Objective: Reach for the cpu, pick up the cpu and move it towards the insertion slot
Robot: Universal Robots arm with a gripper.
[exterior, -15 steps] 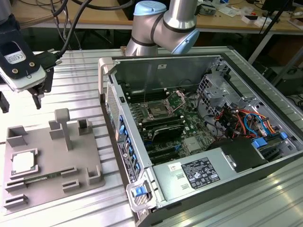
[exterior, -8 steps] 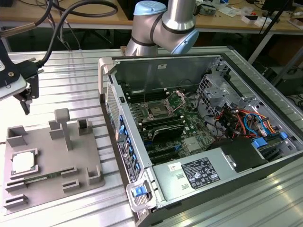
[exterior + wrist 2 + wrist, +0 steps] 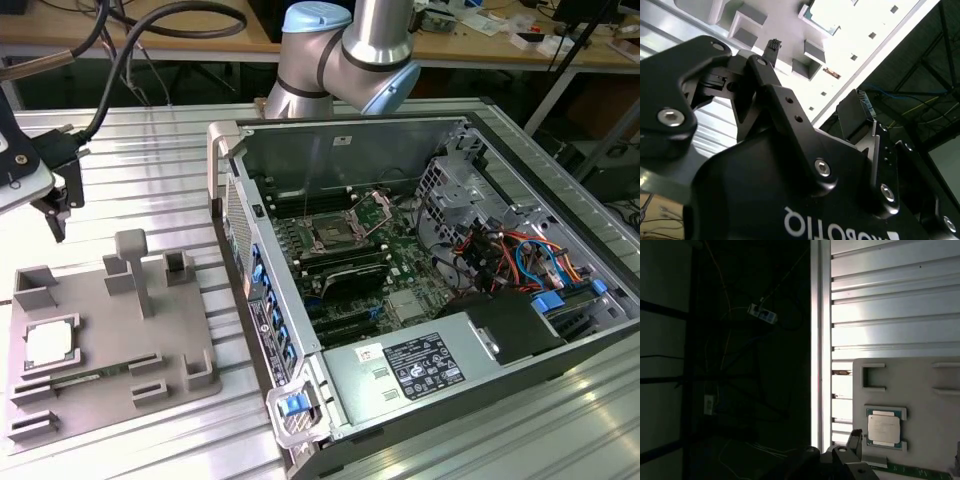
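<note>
Where table (image 3: 150, 150) bearing cpu (image 3: 48, 345) ends, benches (image 3: 30, 30) stand

**Open computer and grey plate on a slatted table**

A ribbed aluminium table (image 3: 140, 170) carries a grey plastic plate (image 3: 110, 335) with raised blocks, one of them a tall post (image 3: 132, 262). Towards the exterior view's right lies an open computer case (image 3: 340, 150). Inside it are a green board with long black memory slots (image 3: 350, 275), a small pale heatsink (image 3: 403, 307), a power supply (image 3: 420, 365) and a tangle of red, blue and orange cables (image 3: 520, 255). A wooden workbench (image 3: 200, 35) stands behind. In the first wrist view, a power strip (image 3: 762, 314) lies in the dark beyond the table's edge.
</note>
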